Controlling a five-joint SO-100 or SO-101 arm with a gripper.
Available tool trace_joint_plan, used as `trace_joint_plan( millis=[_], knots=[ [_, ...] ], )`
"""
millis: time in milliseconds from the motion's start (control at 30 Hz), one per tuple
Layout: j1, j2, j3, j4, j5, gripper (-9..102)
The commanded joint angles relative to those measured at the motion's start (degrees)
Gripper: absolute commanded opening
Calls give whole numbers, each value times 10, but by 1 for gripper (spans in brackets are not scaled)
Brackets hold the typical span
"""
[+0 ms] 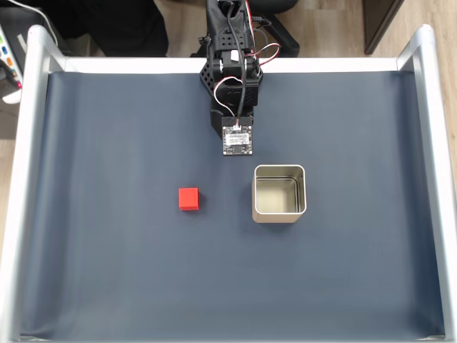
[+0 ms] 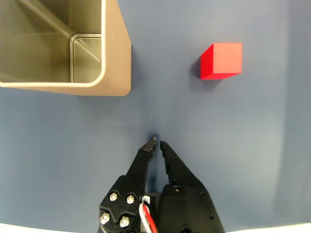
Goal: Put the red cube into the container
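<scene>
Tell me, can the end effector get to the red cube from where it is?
Probably yes. The red cube sits alone on the dark mat, apart from the container, with nothing between it and the shut end effector. It must open first.

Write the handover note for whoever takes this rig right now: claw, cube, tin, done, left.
Claw: shut, empty, above the bare mat, retracted near the arm's base.
Red cube: on the mat, untouched; in the fixed view it lies left of the container, with a clear gap.
Container: upright, open, nothing inside.
Done: nothing yet.
Left: open the claw, reach the cube, grasp it, carry it over and release it in the tin.
</scene>
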Motion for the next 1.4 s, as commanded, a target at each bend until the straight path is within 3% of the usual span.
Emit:
trace_joint_plan(
  millis=[0,1367],
  knots=[
    [5,-2,-5,-4,4,1],
    [3,-2,-5,1,-17,1]
  ],
)
